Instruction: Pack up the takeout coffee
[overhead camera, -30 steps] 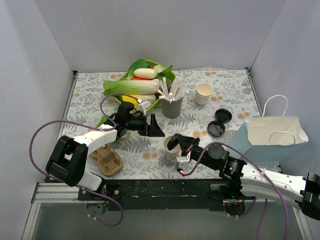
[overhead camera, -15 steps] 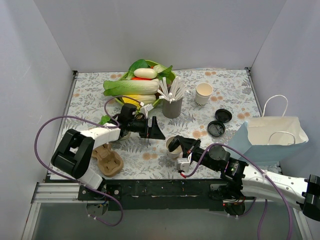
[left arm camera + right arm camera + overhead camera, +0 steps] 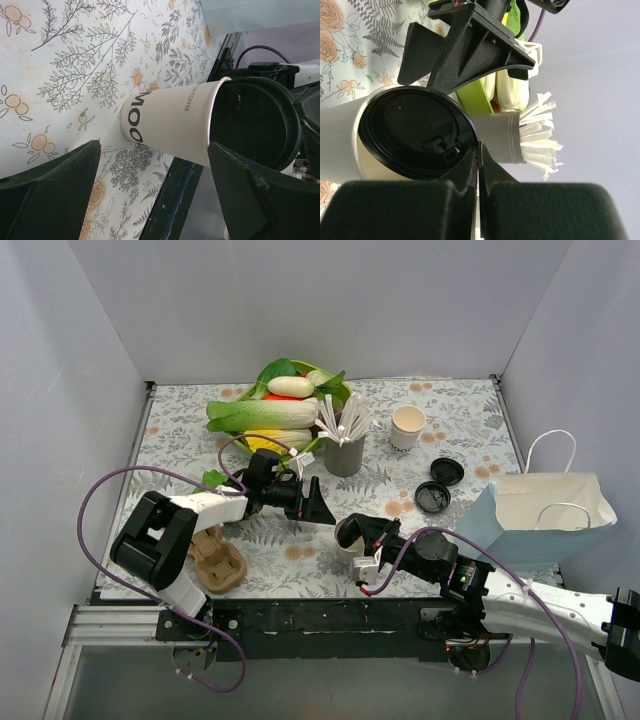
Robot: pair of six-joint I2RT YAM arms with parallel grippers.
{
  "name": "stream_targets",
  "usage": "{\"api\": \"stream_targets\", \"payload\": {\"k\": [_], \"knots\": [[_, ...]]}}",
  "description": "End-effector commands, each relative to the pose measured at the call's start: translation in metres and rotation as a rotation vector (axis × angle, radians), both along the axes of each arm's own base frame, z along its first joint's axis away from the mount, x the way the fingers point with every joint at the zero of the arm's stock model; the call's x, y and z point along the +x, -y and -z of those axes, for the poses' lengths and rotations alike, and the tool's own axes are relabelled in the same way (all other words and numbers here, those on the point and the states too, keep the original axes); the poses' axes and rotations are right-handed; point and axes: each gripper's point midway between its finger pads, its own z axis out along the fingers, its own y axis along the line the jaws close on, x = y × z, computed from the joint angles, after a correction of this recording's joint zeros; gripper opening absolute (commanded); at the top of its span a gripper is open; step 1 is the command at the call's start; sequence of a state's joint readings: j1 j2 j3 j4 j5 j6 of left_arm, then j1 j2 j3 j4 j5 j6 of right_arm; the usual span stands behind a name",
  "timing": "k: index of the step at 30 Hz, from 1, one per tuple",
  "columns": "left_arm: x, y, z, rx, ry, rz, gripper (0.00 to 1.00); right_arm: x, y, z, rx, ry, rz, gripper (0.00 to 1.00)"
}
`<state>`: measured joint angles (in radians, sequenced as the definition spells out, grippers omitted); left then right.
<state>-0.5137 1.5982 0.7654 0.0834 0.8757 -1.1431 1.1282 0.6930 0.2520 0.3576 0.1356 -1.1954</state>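
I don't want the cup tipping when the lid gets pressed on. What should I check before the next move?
1. Right gripper shut on the lid edge: ok.
2. Lid level on the cup mouth: not ok, tilted.
3. Cup upright on the table: ok.
4. Left gripper open: ok.
5. Left fingers bracing cup: not ok, short of it.
6. Paper bag open: ok.

On the side of the paper cup (image 3: 167,127), seen from my left wrist, I read big dark letters, "MOO", cut off where the wall curves away. Beside them runs a small line ending in "COFFEE". The print on the other cup (image 3: 407,427) is too small for me to read.
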Motion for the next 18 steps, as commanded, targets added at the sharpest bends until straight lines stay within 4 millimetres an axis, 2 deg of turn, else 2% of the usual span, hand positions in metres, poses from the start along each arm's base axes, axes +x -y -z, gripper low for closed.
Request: {"api": "stream_targets", "payload": {"k": [1, 4, 18], "knots": [[0.008, 0.009, -0.017, -0.047, 0.042, 0.021, 0.89, -0.001, -0.002, -0.002, 0.008, 0.005, -0.005, 0.01], [0.007, 0.012, -0.025, -0.079, 0.041, 0.03, 0.89, 0.0, -0.003, -0.003, 0.009, 0.005, -0.001, 0.01], [-0.004, 0.021, -0.011, -0.051, 0.034, 0.089, 0.88, 0.002, -0.003, -0.004, 0.012, 0.003, 0.008, 0.01]]}}
